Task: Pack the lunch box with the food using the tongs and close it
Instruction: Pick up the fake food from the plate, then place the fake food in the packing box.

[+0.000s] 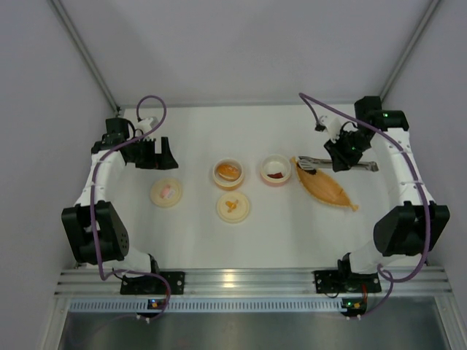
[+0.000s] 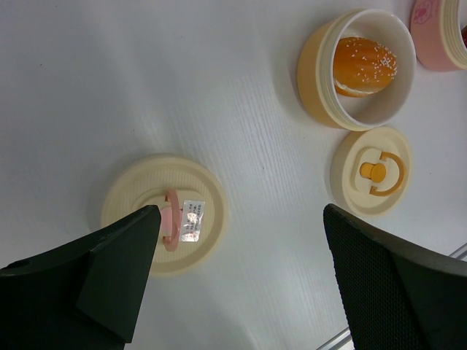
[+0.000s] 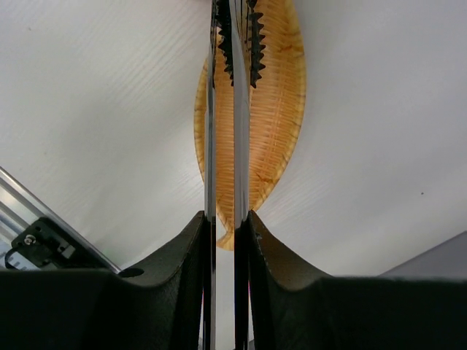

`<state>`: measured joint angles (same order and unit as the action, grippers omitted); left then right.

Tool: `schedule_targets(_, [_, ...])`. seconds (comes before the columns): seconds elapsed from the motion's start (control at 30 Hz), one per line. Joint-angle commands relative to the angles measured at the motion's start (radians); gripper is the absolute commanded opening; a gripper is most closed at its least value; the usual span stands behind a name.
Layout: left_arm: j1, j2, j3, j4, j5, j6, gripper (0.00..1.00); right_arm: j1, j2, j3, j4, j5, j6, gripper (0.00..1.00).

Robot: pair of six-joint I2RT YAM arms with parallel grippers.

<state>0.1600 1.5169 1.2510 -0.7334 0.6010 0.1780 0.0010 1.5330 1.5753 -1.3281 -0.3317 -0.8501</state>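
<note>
While the right gripper clamps the slim grey metal tongs above the orange boat-shaped tray, the left gripper hangs wide open over a cream round lid.

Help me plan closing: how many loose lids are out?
2. The pink-handled lid lies apart at left; the orange-handled lid lies just in front of the bun's container. None looks hidden.

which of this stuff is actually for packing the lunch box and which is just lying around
For the job: tongs, bun, yellow bowl, pink bowl, pink-handled lid, orange-handled lid.
Lying about: orange boat tray, no food seen on it.
</note>
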Motion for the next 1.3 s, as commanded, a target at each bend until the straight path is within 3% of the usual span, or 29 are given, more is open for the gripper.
schedule_targets(0.0, [-0.002,0.006,0.030,0.023,0.006,0.003,0.98,0.059,0.004,0.089,-0.175,-0.076,0.055,0.06])
schedule_targets(0.6, [0.000,0.006,0.007,0.026,-0.012,0.024,0.98,0.241,0.191,0.224,-0.040,-0.064,0.195,0.06])
schedule_targets(1.27, [0.001,0.025,-0.010,0.037,-0.023,0.037,0.98,0.257,0.305,0.241,0.075,-0.017,0.201,0.06])
